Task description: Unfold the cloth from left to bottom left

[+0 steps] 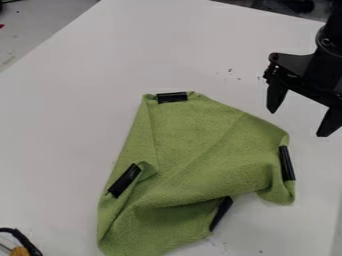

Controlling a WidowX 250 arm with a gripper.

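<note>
Where cloth [194, 140] lies rumpled, table [67, 125] white, specked; floor [43, 22] grey.

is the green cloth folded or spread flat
Partly folded: the cloth has a flap turned over at its left and thick folds across its lower half.

No legible lettering, numbers or signs anywhere in frame; dark strips [172, 97] on the green cloth [194, 135], upper centre to lower right, bear no readable marks.
</note>
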